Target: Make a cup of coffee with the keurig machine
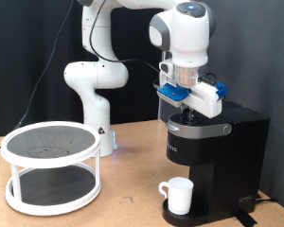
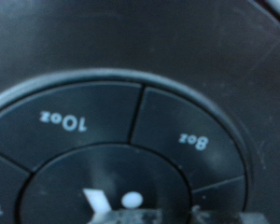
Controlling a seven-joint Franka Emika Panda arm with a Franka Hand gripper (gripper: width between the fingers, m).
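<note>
The black keurig machine (image 1: 227,156) stands at the exterior view's right with its lid down. The white cup (image 1: 178,196) stands on the drip base under the machine's head. My gripper (image 1: 192,112) points straight down onto the top of the machine's head. In the wrist view the round button panel fills the picture, with a "10oz" button (image 2: 65,119), an "8oz" button (image 2: 194,140) and a centre button with a small white light (image 2: 131,199). The gripper (image 2: 191,217) shows at the picture's edge with its fingertips close together, right at the panel near the centre button.
A white round two-tier rack (image 1: 52,168) with dark shelves stands on the wooden table at the exterior view's left. The robot's white base (image 1: 90,95) stands behind it. A black curtain forms the background.
</note>
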